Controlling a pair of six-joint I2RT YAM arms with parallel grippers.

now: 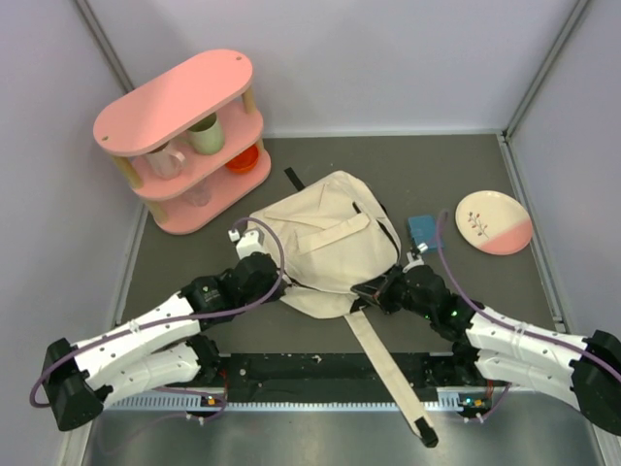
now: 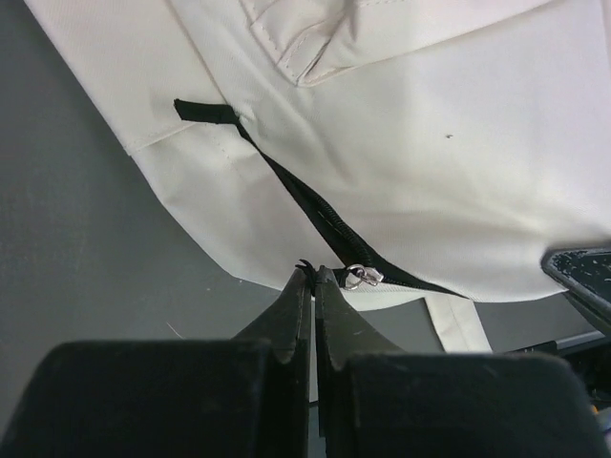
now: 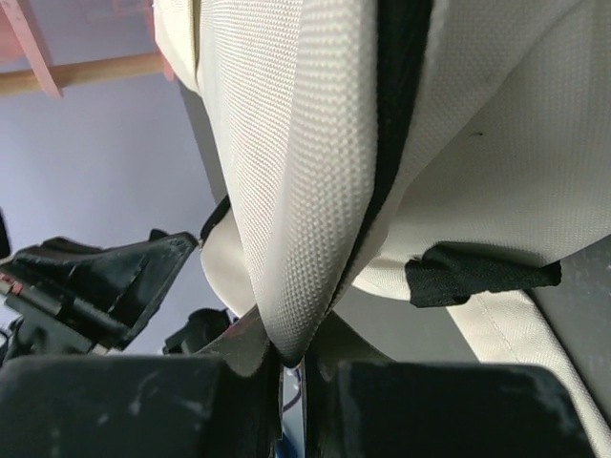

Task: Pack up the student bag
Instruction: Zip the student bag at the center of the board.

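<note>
right gripper [image 3: 294, 358] clamped on a fold of the one student bag [image 1: 330, 243], left gripper [image 2: 313, 274] closed (by one zipper pull [image 2: 363, 277]).

The top camera looked down from behind on the whole table [image 1: 437, 165]. Both wrist cameras sat close against the bag [image 1: 330, 243], left and right; all three shared it.

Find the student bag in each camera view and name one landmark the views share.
Top external: the student bag lies centre frame.
Left wrist: it fills the top and right, above the left gripper.
Right wrist: it fills centre and right, a fold pinched by the right gripper.
Shared landmark: its black trim.
</note>
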